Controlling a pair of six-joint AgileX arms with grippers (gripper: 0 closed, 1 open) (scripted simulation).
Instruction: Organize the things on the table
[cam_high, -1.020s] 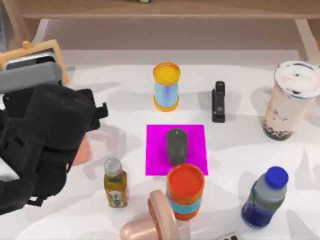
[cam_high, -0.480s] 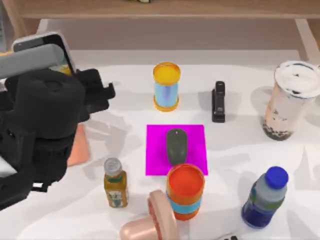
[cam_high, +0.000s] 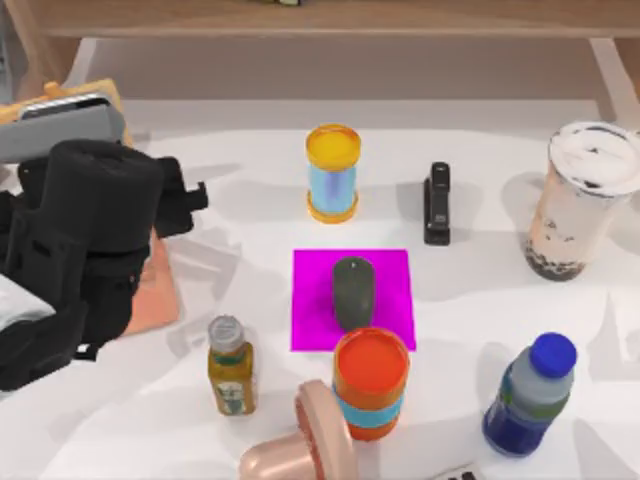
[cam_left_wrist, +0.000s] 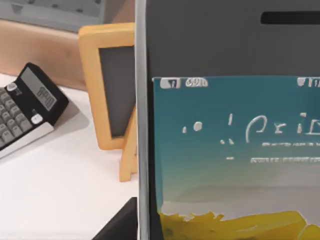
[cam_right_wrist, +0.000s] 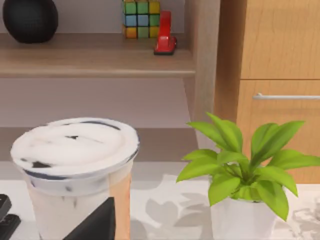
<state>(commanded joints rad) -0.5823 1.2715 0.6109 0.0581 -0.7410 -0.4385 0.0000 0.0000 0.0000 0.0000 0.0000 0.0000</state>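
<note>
Half the smartphone (cam_high: 62, 125) behind left arm (cam_high: 85, 250)

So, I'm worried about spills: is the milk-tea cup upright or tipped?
Upright. The milk-tea cup stands on the table at its right side, white lid on top; the right wrist view shows the lid level.

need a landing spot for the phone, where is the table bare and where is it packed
Bare table lies between the magenta mat and the milk-tea cup, below the stapler. Another strip runs between the left arm and the yellow canister. The front edge is crowded: small bottle, orange canister, pink object, blue-capped bottle.
</note>
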